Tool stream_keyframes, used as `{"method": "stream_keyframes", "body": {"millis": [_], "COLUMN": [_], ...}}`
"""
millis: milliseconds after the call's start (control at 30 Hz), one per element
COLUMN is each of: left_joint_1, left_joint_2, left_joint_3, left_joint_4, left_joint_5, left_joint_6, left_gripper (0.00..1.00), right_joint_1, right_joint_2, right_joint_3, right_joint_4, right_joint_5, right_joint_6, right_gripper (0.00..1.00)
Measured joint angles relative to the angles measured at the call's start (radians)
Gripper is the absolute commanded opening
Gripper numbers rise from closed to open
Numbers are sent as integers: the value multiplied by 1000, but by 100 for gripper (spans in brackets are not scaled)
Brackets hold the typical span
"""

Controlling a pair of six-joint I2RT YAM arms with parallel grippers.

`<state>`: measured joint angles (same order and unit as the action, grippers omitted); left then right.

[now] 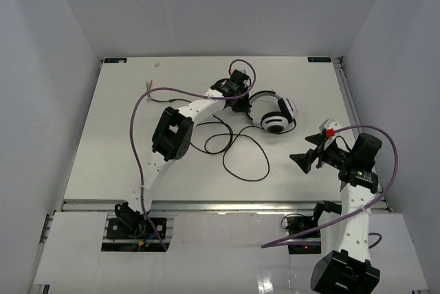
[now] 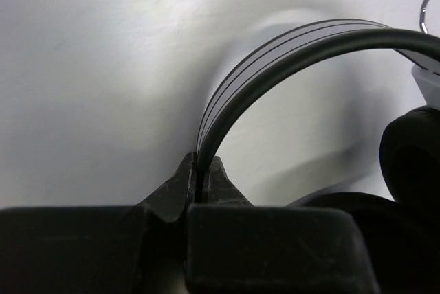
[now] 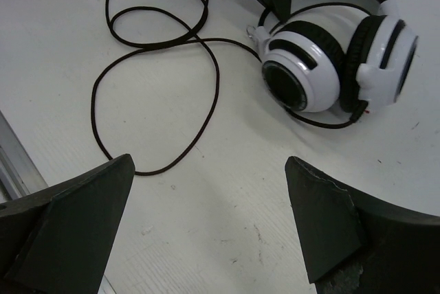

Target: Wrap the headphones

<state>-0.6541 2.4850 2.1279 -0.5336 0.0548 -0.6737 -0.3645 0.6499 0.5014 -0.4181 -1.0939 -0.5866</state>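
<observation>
Item: headphones, white-and-black, lying on the tabletop right of centre toward the far side, earcups side by side. Headband: arches leftward from the cups; the left fingers are pressed together on its thin edge, pinching it, presumably to anchor the set while the lead is wound. Cable: long, thin, black, sprawled in loose loops near and left of the cups, unwrapped. Right fingers: spread wide, empty, hovering near-right of the headphones, facing the loops, seemingly placed to collect the cable. Wrapping judged not yet begun.
</observation>
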Motion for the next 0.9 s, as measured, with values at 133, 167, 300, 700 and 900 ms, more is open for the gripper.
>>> {"method": "stream_keyframes", "body": {"millis": [133, 167, 300, 700, 900], "left_joint_1": [37, 54, 134, 301, 351], "left_joint_2": [-250, -338, -644, -1352, -1423], "left_joint_3": [-327, -422, -667, -1403, -1608], "left_joint_4": [44, 59, 133, 234, 163], "left_joint_5": [-44, -59, -100, -222, -219], "left_joint_6": [8, 5, -16, -117, -174], "left_gripper": [0, 0, 0, 0, 0], "right_joint_1": [0, 0, 0, 0, 0], "right_joint_2": [-16, -17, -21, -29, -29], "right_joint_3": [0, 0, 0, 0, 0], "right_joint_4": [-7, -10, -27, -28, -28], "right_joint_5": [-4, -6, -15, -38, -44], "right_joint_6": [-19, -24, -37, -42, -41], "right_gripper": [97, 96, 96, 96, 96]}}
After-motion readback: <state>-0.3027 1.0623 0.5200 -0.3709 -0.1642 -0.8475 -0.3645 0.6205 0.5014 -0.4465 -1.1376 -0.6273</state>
